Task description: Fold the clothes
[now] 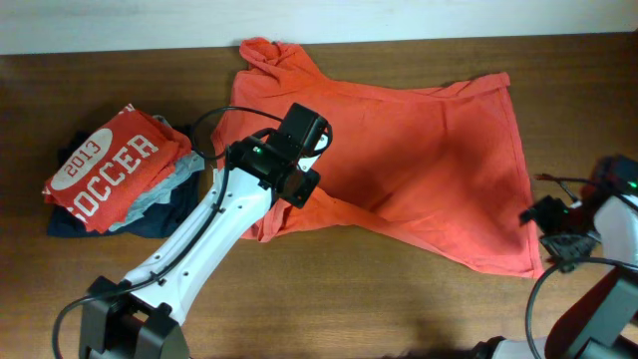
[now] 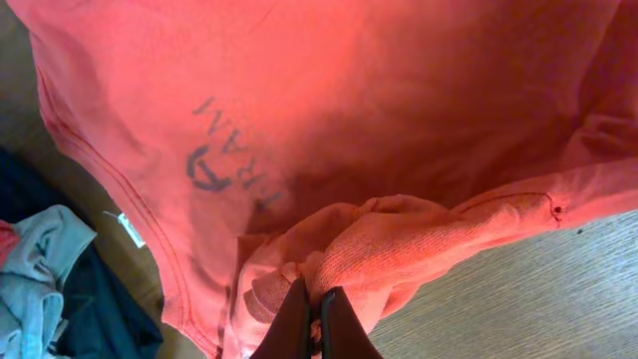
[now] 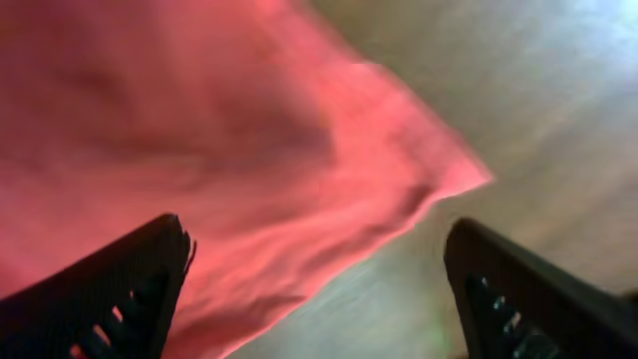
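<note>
The orange T-shirt is covering the middle and right of the table, leaving bare wood along the front edge between the two arms. The left arm is lying diagonally across the front-left approach, its left gripper pinching bunched fabric. The pile of folded garments is blocking the left side (a narrow strip is lying open behind it). The right gripper is hovering wide-jawed over the shirt's corner.
</note>
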Controlling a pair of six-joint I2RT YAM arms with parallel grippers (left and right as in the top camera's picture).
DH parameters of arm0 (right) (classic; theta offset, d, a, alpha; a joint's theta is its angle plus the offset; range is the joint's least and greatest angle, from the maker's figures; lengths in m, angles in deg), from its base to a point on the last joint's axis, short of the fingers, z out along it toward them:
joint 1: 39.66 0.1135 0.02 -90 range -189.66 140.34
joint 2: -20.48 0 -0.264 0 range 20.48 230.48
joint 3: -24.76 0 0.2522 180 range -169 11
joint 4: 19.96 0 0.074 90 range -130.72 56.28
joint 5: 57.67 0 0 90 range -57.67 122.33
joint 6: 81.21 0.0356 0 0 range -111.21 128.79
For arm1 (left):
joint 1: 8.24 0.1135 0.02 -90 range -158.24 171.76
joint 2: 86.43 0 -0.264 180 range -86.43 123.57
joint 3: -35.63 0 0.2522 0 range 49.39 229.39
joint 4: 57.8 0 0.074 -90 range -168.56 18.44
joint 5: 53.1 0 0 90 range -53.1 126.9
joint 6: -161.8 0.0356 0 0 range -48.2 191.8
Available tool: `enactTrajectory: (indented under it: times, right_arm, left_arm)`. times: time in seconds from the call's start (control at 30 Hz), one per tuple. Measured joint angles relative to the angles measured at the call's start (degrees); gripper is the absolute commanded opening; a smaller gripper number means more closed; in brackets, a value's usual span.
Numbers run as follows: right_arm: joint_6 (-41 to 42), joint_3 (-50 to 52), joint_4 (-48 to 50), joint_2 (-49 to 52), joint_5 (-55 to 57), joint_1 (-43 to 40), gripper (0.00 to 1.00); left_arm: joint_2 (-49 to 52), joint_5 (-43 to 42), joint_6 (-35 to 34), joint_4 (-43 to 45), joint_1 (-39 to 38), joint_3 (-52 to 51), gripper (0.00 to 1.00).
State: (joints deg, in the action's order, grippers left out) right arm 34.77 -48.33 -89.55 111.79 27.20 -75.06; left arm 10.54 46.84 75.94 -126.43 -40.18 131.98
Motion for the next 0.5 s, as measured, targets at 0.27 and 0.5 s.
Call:
enactTrajectory:
  times: [0.27, 0.5]
  right_arm:
    - [1.3, 6.4, 5.5, 0.0, 0.8, -4.5, 0.83]
    - [2.6, 11.8, 9.0, 0.1, 0.8, -4.6, 0.69]
  left_arm:
    - [0.0, 0.0, 0.0, -0.3, 0.0, 0.0, 0.00]
    - [0.0, 0.0, 0.0, -1.5, 0.0, 0.0, 0.00]
